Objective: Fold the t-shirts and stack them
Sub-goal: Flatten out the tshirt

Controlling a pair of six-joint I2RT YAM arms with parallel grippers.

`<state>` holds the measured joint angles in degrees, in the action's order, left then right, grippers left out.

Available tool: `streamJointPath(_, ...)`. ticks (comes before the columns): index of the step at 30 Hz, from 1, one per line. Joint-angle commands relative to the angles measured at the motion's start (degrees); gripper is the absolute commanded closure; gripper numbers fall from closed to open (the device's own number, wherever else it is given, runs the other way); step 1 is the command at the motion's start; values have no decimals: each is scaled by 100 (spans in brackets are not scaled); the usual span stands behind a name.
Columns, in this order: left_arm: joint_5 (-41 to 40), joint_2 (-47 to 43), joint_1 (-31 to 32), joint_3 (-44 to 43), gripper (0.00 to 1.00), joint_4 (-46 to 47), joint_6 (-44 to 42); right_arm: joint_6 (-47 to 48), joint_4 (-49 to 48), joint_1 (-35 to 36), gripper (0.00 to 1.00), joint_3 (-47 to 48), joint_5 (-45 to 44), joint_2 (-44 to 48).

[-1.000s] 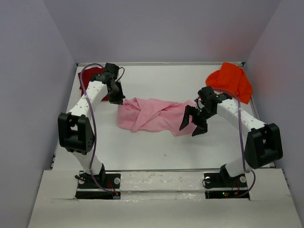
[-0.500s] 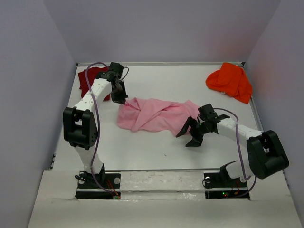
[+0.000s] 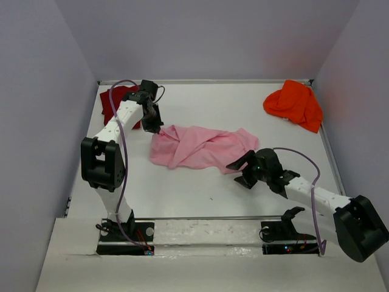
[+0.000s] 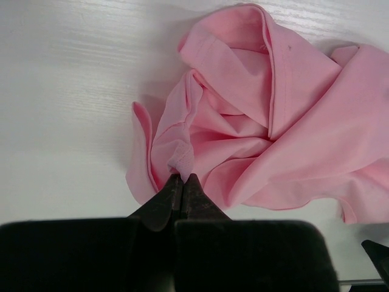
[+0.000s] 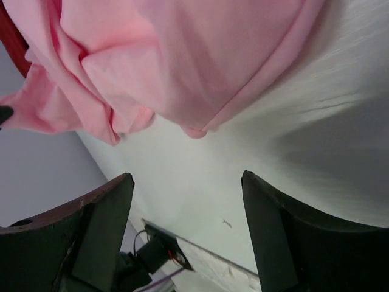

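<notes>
L pincer [image 4: 182, 177] pinching a fold of pink tee [image 3: 200, 146]; R pincer [image 3: 241, 173] spread wide, low over table [image 3: 200, 194], just beside tee's hem.

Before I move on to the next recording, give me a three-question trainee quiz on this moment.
1. True or false: the left gripper is shut on a fold of the pink t-shirt.
2. Pick one. The right gripper is: A) open, holding nothing, just short of the pink t-shirt's edge; B) shut on the pink t-shirt; C) out of every view.
3. Fill in: the ____ t-shirt lies bunched at the far right, away from both grippers.

Key: 1 true; 2 A; 3 orange t-shirt.
</notes>
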<state>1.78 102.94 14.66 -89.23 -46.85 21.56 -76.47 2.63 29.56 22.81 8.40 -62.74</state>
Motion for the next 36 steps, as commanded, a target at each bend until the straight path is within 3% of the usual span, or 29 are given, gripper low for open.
streamJointPath(1, 24, -300, 20, 55, 100, 9, 41, -580, -1331, 67, 24, -635, -1411, 35)
streamJointPath(4, -11, -327, 29, 46, 100, -35, 24, -765, -1589, 67, 25, -690, -1403, -457)
streamJointPath(7, -81, -336, 29, -15, 100, -105, -11, -870, -2500, 120, 28, -742, -1438, -1107)
streamJointPath(13, -117, -274, 29, -147, 100, -245, -64, -1115, -3392, 392, 42, -199, -1350, -2757)
streamJointPath(14, -117, -239, 29, -165, 100, -263, -73, -1229, -3410, 514, 56, -85, -1385, -2909)
streamJointPath(15, -117, -230, 29, -191, 100, -281, -82, -1265, -3392, 516, 100, 143, -1333, -3050)
streamJointPath(18, -117, -239, 29, -235, 100, -316, -73, -1213, -3025, 516, 100, 521, -1069, -3324)
streamJointPath(22, -301, -353, 29, -95, 100, -263, 6, -862, -1366, 516, 100, 978, -884, -2745)
streamJointPath(24, -275, -423, 29, 28, 100, -175, 58, -564, 483, 358, 100, 1321, -683, -2237)
streamJointPath(28, 22, -415, 37, 90, 100, -88, 137, 113, 2044, -333, 100, 1603, -805, -1295)
streamJointPath(32, 147, -572, 238, 186, 100, -157, 251, 1114, 2268, -1572, 100, 1560, -306, -1099)
streamJointPath(36, 313, -906, 590, 432, 100, -324, 568, 2363, 2215, -1901, 100, 2270, 468, -2459)
